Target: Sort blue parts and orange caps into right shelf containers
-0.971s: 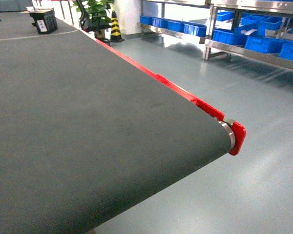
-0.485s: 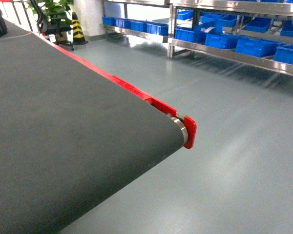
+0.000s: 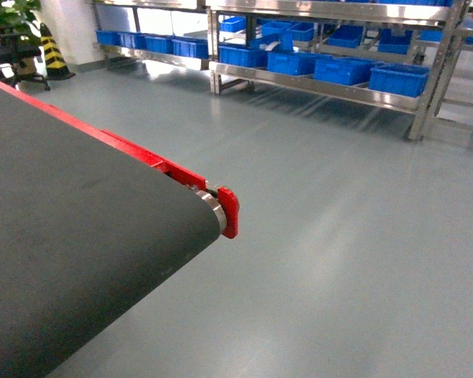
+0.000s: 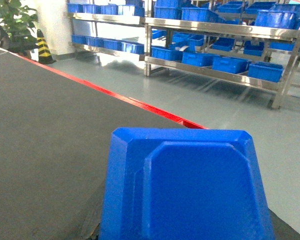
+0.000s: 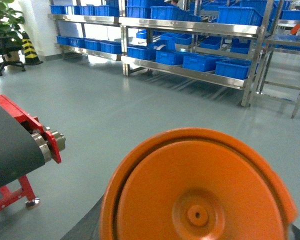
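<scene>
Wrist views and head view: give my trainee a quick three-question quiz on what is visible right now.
1. True or false: the orange cap fills the foreground of the right wrist view.
2. Which object fills the foreground of the left wrist view?
A. a traffic cone
B. a blue part
C. a potted plant
3. Fill in: in the head view, the blue containers sit on the stainless-steel ____ across the floor from the conveyor belt.

Key: 1 true; 2 B; 3 shelf. Each claw is holding its object.
</scene>
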### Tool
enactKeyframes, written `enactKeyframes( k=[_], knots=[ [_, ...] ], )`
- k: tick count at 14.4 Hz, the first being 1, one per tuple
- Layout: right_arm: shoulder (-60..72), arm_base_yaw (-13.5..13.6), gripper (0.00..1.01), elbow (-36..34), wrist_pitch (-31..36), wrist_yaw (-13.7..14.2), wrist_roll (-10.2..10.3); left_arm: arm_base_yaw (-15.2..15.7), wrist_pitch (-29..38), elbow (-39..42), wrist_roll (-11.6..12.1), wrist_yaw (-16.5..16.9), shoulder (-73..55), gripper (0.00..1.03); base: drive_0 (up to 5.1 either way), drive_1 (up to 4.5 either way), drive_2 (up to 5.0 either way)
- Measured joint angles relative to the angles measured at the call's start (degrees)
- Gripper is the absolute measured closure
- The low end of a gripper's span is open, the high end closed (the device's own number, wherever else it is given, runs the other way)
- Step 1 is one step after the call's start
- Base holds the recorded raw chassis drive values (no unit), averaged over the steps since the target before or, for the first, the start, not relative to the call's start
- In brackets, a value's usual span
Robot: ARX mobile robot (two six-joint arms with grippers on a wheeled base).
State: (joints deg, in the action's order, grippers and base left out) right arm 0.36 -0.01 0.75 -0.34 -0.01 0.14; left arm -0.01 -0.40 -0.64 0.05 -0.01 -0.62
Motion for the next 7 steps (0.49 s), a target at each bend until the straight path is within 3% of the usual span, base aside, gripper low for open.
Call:
enactKeyframes(
  k=[7],
  knots=[
    [0.0, 0.0, 0.57, 0.0, 0.0, 0.0, 0.0, 0.0, 0.0, 0.0, 0.0, 0.0, 0.0, 0.61, -1.6, -1.58, -1.6]
  ],
)
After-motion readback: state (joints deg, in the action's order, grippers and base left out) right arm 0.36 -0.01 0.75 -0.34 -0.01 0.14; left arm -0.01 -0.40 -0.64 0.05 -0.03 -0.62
